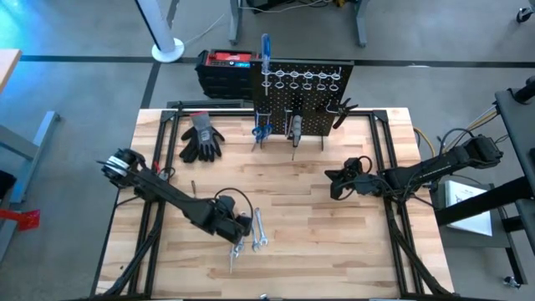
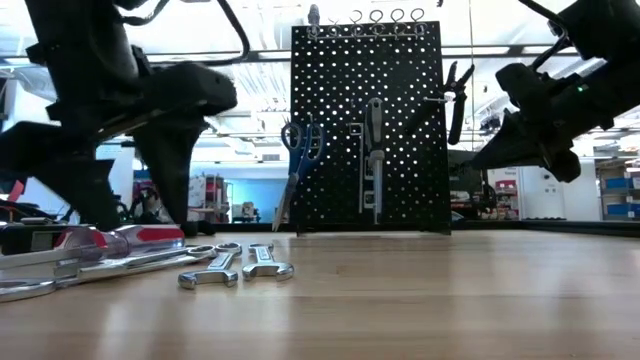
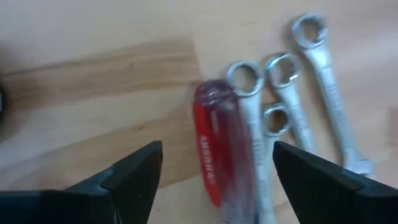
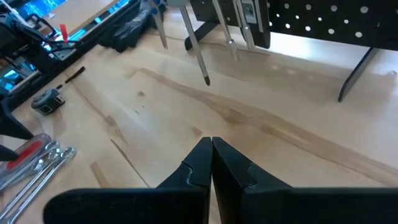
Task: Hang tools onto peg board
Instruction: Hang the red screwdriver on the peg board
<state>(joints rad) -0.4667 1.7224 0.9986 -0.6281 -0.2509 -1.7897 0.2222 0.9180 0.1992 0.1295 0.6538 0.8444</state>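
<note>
**Left wrist view: fingers straddle the red screwdriver**

The left end effector (image 3: 214, 171), fingers spread apart, hovers over the red-handled screwdriver (image 3: 214, 149), wrenches (image 3: 283, 106) touching it alongside. Best to close squarely on the handle alone. The right end effector (image 4: 211, 155), fingers together, waits mid-bench. The bench (image 1: 292, 180) lies open toward the peg board (image 1: 305, 96) at its far edge.

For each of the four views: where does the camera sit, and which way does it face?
High: overhead, tilted down toward the board; both arms, peg board.
Low: table height, facing the board; both arms.
Left wrist: open left gripper over red screwdriver, wrenches.
Right wrist: shut right gripper, toward the board's foot.
Shared: low also shows wrenches.
</note>
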